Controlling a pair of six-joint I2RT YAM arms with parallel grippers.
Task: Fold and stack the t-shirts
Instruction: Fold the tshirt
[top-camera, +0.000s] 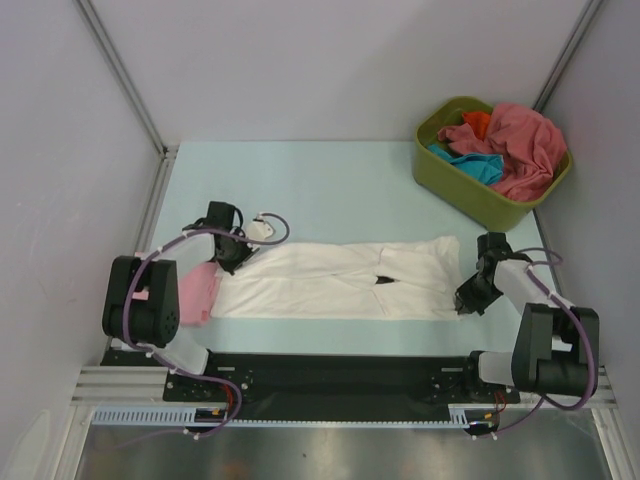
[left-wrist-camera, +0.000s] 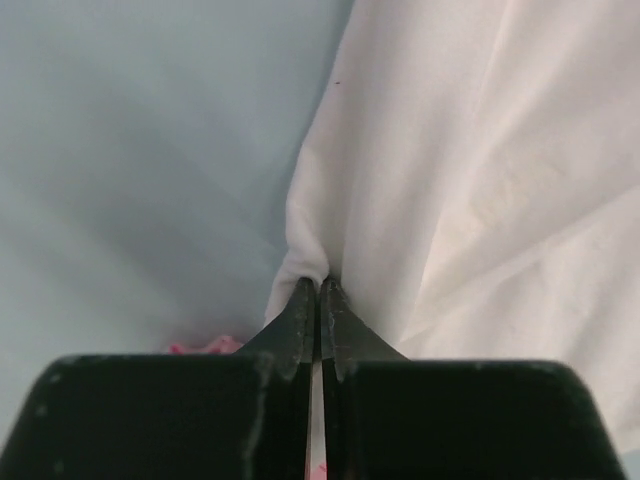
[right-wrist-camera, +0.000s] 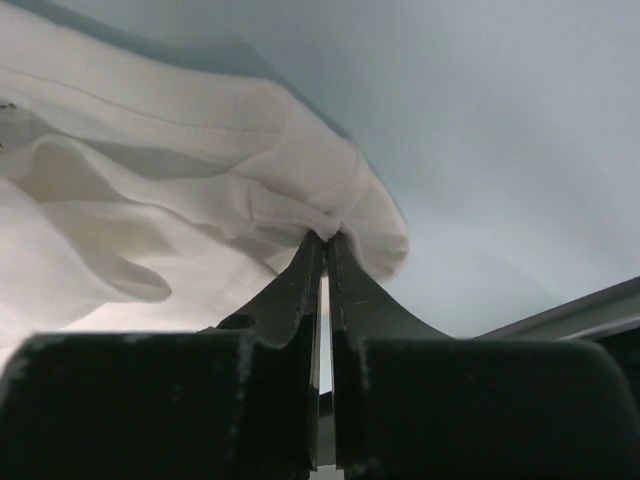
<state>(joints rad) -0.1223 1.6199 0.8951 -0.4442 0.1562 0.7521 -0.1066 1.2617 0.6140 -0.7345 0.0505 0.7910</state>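
Nearest the arm bases, at about 8 o'clock on the table, a small light pink cloth tee (top-camera: 197, 292) lies folded flat just beside the left end of the large white soft-cloth t-shirt (top-camera: 330, 282). That shirt is spread lengthwise across the pale blue tabletop (top-camera: 330, 180) from 9 to 3 o'clock. The left gripper (left-wrist-camera: 318, 290) is clenched on the white shirt's 9 o'clock edge, with a small pucker of cloth nipped between its tips. The right gripper (right-wrist-camera: 326, 243) is likewise clamped on a folded hem at the 3 o'clock end (several layers seem caught there, though I cannot tell how many).

The step in hand looks like a two-handed fold of this shirt. To do it well, I judge both arms should rise together at one height, holding the cloth just taut so the middle neither sags nor twists. They should then carry both ends the same way and lay them down with edges matched before letting go. The left arm should lift clear of the pink tee so as not to drag it.

Farther off, at 1 o'clock, the olive-green plastic tub (top-camera: 480, 200) holds the rose-red tee (top-camera: 525, 145), the teal tee (top-camera: 475, 165) and the orange tee (top-camera: 478, 122).
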